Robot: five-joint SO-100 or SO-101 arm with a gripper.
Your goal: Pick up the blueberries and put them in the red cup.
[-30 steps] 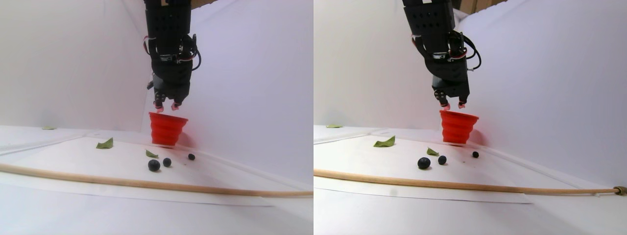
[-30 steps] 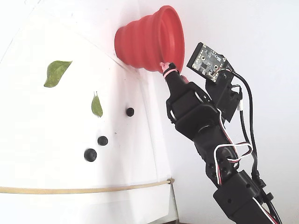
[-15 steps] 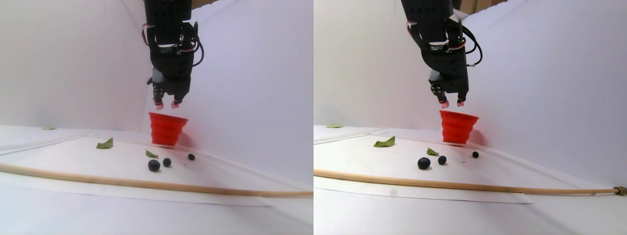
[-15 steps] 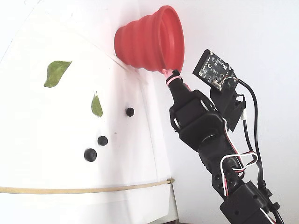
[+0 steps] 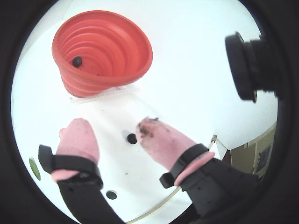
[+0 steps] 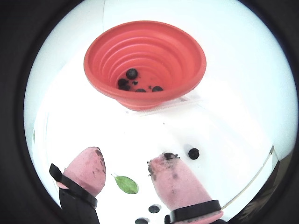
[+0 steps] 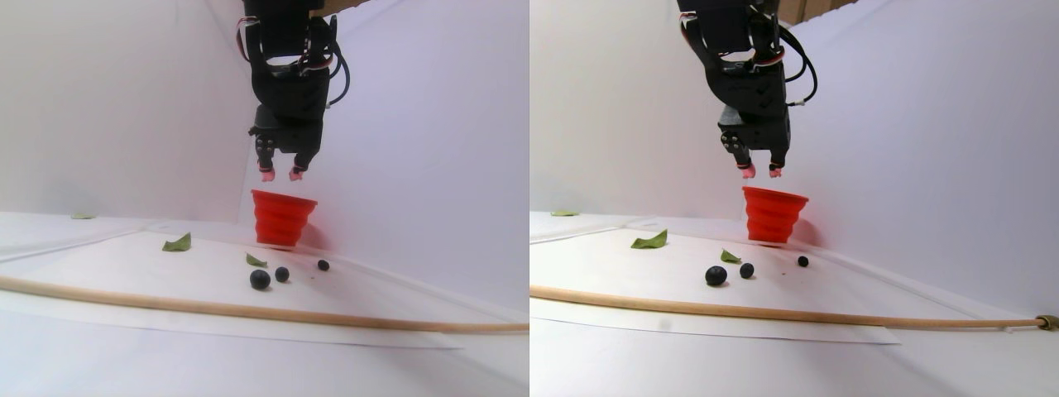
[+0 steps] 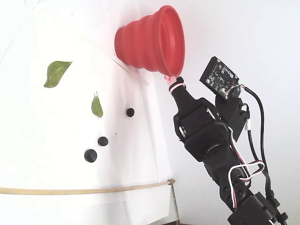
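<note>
The red cup (image 7: 283,219) stands at the back of the white sheet against the wall. Both wrist views look down into the cup (image 6: 173,56), where several blueberries (image 6: 133,73) lie at the bottom. Three more blueberries sit on the sheet in front of it: a large one (image 7: 260,279), a smaller one (image 7: 282,274) and one apart to the right (image 7: 323,265). My gripper (image 7: 280,174) hangs a short way above the cup's rim. Its pink, stained fingertips (image 6: 163,165) stand apart, open, with nothing between them. In the fixed view the gripper (image 8: 174,82) points at the cup (image 8: 145,42).
Two green leaves (image 7: 177,243) (image 7: 256,260) lie on the sheet, the smaller one close to the loose berries. A long wooden stick (image 7: 248,311) runs across the front of the sheet. White walls close in behind and to the right of the cup.
The gripper has risen from just over the cup's rim to a short way above it, staying open. The three berries on the sheet have not moved.
</note>
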